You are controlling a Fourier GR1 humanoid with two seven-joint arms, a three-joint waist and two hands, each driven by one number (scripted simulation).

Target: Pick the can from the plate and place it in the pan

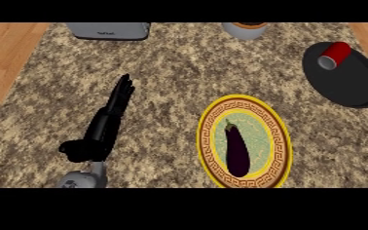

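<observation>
Can: the red cylindrical can (335, 54) lies on its side in the black round pan (343, 80), toward the pan's far left part, its pale open end facing the near left; it is not on the plate.
Pan: dark and flat, beyond and to the right of the yellow-rimmed round plate (282, 141), cut off by the view's right edge; pan and plate are near each other but apart.
Plate: yellow rim, a brown key-pattern band and a pale green centre; it sits on the speckled granite counter (179, 68) toward the near right.
On the plate: a dark purple eggplant (236, 151) lies lengthwise down the plate's centre, its stem end pointing away from the robot.
Left hand: the black left hand (108, 122) is well to the left of the plate, just above or on the counter, fingers straight and together pointing away, thumb out to the left; it is released and holds nothing.
Right hand: not visible.
Beyond the plate, far left: a silver toaster (109, 30) at the counter's back edge.
Beyond the plate, far side: a grey round cup with a brownish top (245, 29), partly cut off.
</observation>
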